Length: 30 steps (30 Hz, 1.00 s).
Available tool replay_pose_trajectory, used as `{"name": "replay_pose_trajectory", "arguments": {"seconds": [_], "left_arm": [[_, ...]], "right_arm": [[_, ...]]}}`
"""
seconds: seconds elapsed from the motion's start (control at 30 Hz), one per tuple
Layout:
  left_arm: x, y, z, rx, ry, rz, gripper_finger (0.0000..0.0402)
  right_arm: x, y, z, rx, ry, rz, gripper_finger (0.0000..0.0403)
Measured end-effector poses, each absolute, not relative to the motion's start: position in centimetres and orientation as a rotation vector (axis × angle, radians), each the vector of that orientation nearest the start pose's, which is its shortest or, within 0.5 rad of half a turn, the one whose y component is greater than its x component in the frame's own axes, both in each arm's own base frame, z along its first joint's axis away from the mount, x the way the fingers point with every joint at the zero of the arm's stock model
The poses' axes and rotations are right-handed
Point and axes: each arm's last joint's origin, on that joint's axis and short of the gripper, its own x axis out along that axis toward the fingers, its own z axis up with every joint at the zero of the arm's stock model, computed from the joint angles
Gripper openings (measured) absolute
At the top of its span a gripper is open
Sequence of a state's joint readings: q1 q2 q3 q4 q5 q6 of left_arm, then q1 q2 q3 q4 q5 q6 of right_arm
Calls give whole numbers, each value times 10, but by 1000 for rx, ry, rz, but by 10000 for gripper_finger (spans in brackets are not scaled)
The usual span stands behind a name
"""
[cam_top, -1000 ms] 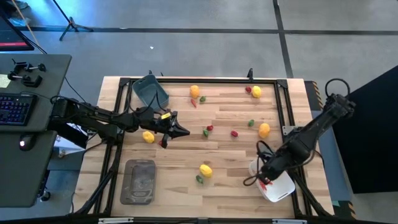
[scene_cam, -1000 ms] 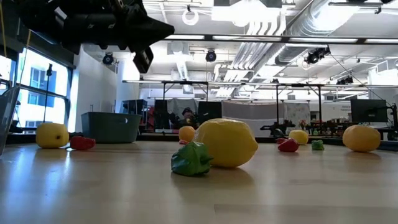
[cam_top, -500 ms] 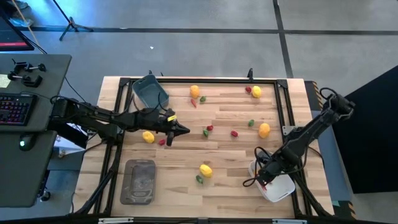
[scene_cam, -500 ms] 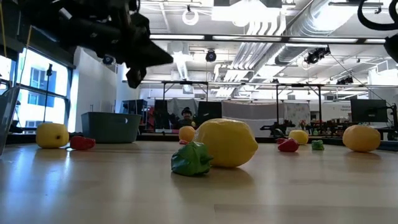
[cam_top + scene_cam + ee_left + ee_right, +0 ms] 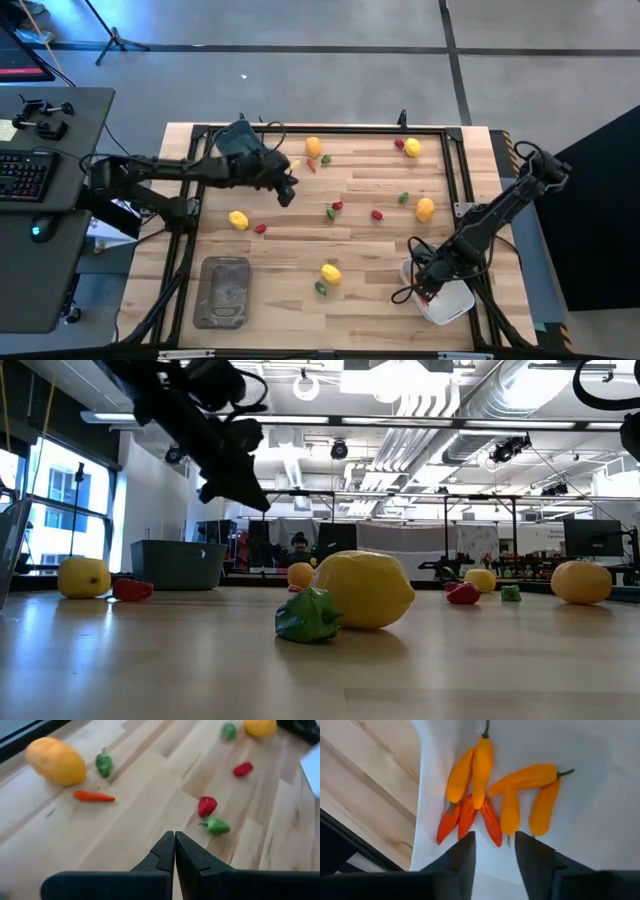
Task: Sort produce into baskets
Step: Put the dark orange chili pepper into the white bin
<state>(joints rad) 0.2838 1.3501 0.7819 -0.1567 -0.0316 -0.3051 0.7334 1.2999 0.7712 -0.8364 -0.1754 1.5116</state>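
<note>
While the right gripper [image 5: 428, 290] hangs over the white tub [image 5: 452, 305] at the tabletop's five o'clock corner, its fingers [image 5: 464, 854] stand parted and grasp nothing.

Step in hand, as judged: a drop into the white tub. Orange peppers [image 5: 482, 765] and red peppers [image 5: 467, 816] lie heaped on its floor, directly past the spread fingers.

Left gripper [image 5: 287, 192]: fingers pressed together, empty, raised above the tabletop [image 5: 370, 250] just beside the blue-grey tub [image 5: 240, 147] at eleven o'clock. Ahead of it lie a red piece [image 5: 207, 805] touching a green pepper [image 5: 215, 825].

Grey tray [image 5: 226, 290]: seven o'clock; contents unclear, possibly none.

Produce still loose: a lemon [image 5: 238, 220] at nine o'clock with a red piece [image 5: 260, 229] beside it; a lemon [image 5: 331, 273] and green piece [image 5: 321, 288] at six; an orange round [image 5: 313, 146] and thin red-orange pepper [image 5: 94, 796] at twelve; a lemon [image 5: 412, 148] at one; a yellow-orange piece [image 5: 425, 209] at three.

Next move, as judged: the right arm must lift clear of the tub and reach a loose piece; the left must spread its fingers before any pick.

Brands, labels, writing: none legible.
</note>
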Motion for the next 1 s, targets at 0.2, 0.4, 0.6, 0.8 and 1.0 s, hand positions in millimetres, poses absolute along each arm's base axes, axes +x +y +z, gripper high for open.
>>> {"name": "replay_pose_trajectory", "arguments": {"seconds": [0.2,0.4,0.6,0.8,1.0], "left_arm": [[271,115,221,-243,796,200,1],[278,145,220,-59,899,1,0],[295,159,209,140,960,-96,1],[318,163,187,335,1078,-83,26],[332,160,168,494,1121,-103,72]], "right_arm": [[154,146,192,815,1542,-378,165],[157,148,193,861,1519,-381,169],[158,149,194,943,1495,-433,170],[162,151,195,994,1439,-449,170],[163,151,195,1013,1422,-458,170]]}}
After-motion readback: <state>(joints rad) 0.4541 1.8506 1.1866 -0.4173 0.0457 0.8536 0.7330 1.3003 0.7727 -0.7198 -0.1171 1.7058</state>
